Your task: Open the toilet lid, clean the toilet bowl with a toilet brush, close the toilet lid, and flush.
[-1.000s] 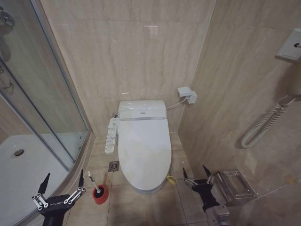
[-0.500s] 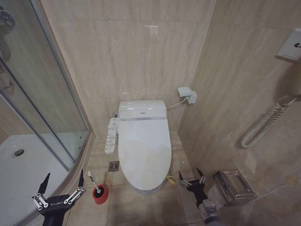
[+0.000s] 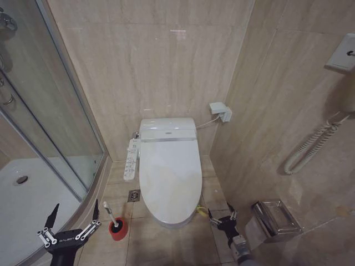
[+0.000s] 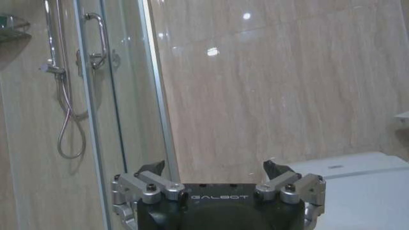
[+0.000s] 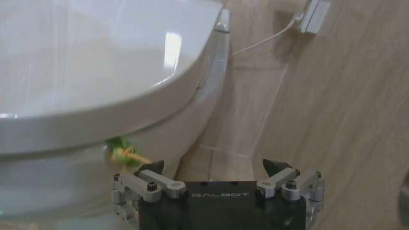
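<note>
The white toilet lid (image 3: 169, 172) lies shut over the toilet bowl, hiding its inside. In the right wrist view the lid (image 5: 96, 62) looms close, with the green-yellow band (image 5: 124, 154) under its front rim. My right gripper (image 3: 222, 215) is open, low by the toilet's front right corner next to that band (image 3: 201, 210); its open fingers also appear at my right gripper (image 5: 211, 167). The toilet brush (image 3: 110, 213) stands in its red cup holder (image 3: 117, 229) on the floor, left of the toilet. Just left of the brush, my left gripper (image 3: 73, 213) hangs open and holds nothing.
A curved glass shower door (image 3: 55, 111) and white shower tray (image 3: 28, 194) close off the left. The button-panel (image 3: 131, 158) runs along the toilet's left side above a floor drain (image 3: 134, 195). A metal holder (image 3: 274, 219) and a coiled cord (image 3: 310, 144) hang on the right wall.
My right gripper has moved left and lower, from beside the metal holder toward the toilet's front right corner. The left gripper has stayed put.
</note>
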Robot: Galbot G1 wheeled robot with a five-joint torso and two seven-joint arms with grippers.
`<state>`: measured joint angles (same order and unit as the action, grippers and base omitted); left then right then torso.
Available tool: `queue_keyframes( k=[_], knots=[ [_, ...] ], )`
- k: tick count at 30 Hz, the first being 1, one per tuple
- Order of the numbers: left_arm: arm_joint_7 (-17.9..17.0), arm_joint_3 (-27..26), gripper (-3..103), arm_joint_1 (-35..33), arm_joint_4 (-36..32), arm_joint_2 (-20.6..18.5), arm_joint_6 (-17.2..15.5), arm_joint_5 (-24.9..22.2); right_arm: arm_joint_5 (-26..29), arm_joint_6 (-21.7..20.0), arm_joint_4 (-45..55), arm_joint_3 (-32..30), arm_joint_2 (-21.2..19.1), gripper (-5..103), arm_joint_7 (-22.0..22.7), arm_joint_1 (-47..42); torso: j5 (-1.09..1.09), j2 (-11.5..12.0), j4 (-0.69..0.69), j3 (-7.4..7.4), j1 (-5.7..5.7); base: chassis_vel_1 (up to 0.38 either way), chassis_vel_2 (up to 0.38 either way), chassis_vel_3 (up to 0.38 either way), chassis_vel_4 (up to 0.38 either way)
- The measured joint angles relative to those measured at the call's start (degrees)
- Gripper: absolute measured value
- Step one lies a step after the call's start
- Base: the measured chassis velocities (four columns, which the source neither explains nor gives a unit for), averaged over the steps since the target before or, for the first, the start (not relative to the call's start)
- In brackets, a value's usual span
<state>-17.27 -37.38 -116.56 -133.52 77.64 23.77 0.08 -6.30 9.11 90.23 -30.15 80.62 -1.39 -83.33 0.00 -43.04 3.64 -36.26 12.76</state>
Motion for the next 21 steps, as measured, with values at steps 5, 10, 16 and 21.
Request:
queue_keyframes(
  k=[5, 10, 16, 21],
  knots=[
    [0.00, 0.00, 100, 0.00, 0.00, 0.00, 0.00, 0.00, -0.51, 0.19, -3.37, 0.27, 0.02, 100, -0.02, 2.15, 0.00, 0.00, 0.00, 0.00, 0.00, 0.000, 0.000, 0.000, 0.000],
    [0.00, 0.00, 100, 0.00, 0.00, 0.00, 0.00, 0.00, -0.69, 0.19, -5.81, 0.89, -0.20, 100, 0.05, 3.83, 0.00, 0.00, 0.00, 0.00, 0.00, 0.000, 0.000, 0.000, 0.000],
    [0.00, 0.00, 100, 0.00, 0.00, 0.00, 0.00, 0.00, -1.03, 0.17, -8.36, 1.63, 0.05, 100, 0.21, 6.25, 0.00, 0.00, 0.00, 0.00, 0.00, 0.000, 0.000, 0.000, 0.000],
    [0.00, 0.00, 100, 0.00, 0.00, 0.00, 0.00, 0.00, -0.90, 0.15, -7.78, 1.74, -0.70, 100, 0.71, 6.35, 0.01, 0.00, -0.01, 0.00, 0.00, 0.000, 0.000, 0.000, 0.000]
  ],
)
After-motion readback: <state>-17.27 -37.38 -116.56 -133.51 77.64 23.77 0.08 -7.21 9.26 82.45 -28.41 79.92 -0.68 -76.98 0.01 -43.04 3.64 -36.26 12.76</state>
